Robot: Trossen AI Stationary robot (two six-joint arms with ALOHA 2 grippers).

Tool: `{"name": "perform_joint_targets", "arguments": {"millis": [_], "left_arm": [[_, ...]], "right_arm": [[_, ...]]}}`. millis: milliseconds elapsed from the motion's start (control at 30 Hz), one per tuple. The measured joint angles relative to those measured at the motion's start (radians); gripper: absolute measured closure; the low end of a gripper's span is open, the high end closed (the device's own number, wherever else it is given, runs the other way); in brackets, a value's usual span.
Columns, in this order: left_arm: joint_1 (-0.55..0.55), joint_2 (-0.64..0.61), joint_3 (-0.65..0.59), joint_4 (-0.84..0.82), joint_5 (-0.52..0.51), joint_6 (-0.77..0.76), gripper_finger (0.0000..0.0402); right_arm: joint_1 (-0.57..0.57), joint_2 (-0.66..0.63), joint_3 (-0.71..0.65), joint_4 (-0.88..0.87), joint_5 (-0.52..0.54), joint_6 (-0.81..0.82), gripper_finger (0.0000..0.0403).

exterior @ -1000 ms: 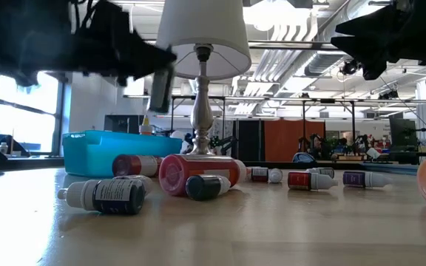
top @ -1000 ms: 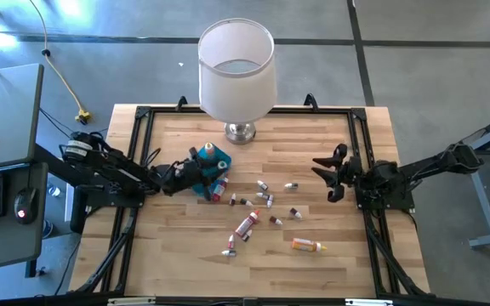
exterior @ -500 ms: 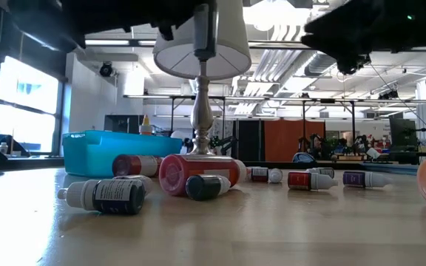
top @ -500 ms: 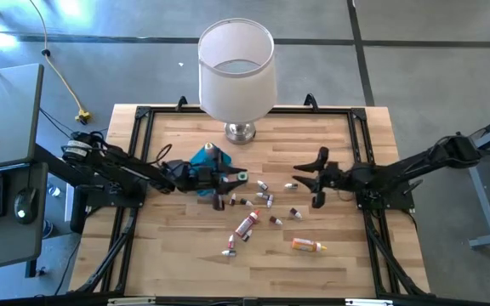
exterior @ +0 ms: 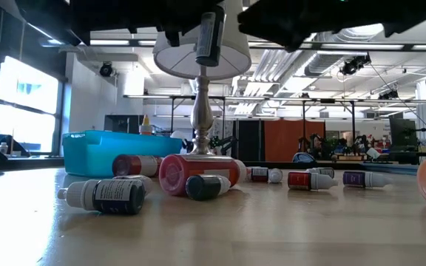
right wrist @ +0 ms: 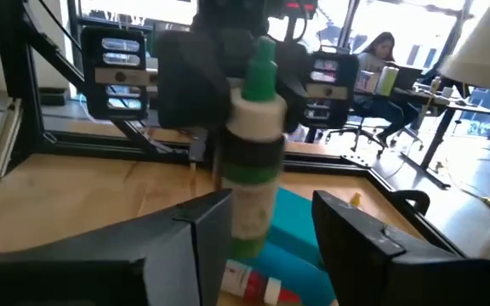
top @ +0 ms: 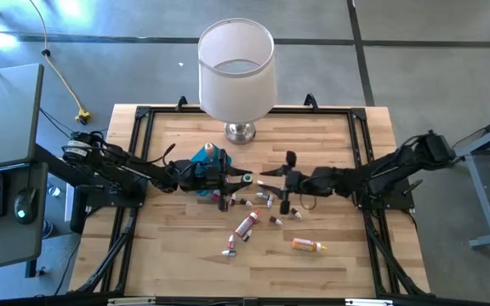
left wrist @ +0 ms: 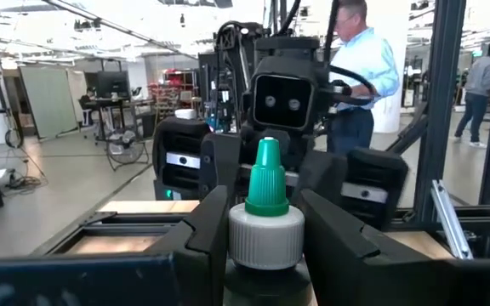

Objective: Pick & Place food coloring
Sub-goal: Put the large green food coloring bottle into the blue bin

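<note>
A: The left jaws (top: 243, 178) are out over the wooden worktop (top: 177, 246), pinching a small dropper bottle with a white collar and pointed green tip (left wrist: 266, 223), which pokes up between the two dark fingers (left wrist: 207, 221) in the left wrist view.

B: And it's off the surface: in the low view that bottle (exterior: 209, 35) hangs high above the scatter, in front of the white-shaded lamp with the chrome stem (exterior: 200, 111).

A: The right jaws (top: 282, 179) are directly opposite, partly open, open mouth facing the bottle (the right wrist view has the bottle (right wrist: 255, 144) standing just beyond the gap between its fingers (right wrist: 196, 242), not yet between them).

B: Apart, then. I can't see any contact between those right fingers and the bottle.

A: Below and between both sets of jaws, the loose little food coloring bottles (top: 262, 204) lie on their sides on the worktop. A larger red bottle (top: 245, 225) lies nearer the front edge, and an orange one (top: 306, 246) sits well apart.

B: The blue plastic tray (top: 206, 157) is just behind the left jaws, toward the lamp base. From the low view it has one small bottle with a yellow tip standing up in it (exterior: 146, 127).

A: A person in a light blue shirt (left wrist: 360, 72) stands in the room beyond.
</note>
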Motion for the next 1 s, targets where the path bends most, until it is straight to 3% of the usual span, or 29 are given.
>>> {"name": "perform_joint_targets", "arguments": {"millis": [400, 1000], "left_arm": [[0.0, 0.0, 0.0, 0.035, 0.001, 0.007, 0.0295], [0.0, 0.0, 0.0, 0.085, 0.006, 0.026, 0.0295]], "right_arm": [[-0.02, 0.042, 0.098, -0.031, -0.028, 0.069, 0.024], [-0.059, 0.042, 0.1, -0.03, -0.117, 0.095, 0.024]]}}
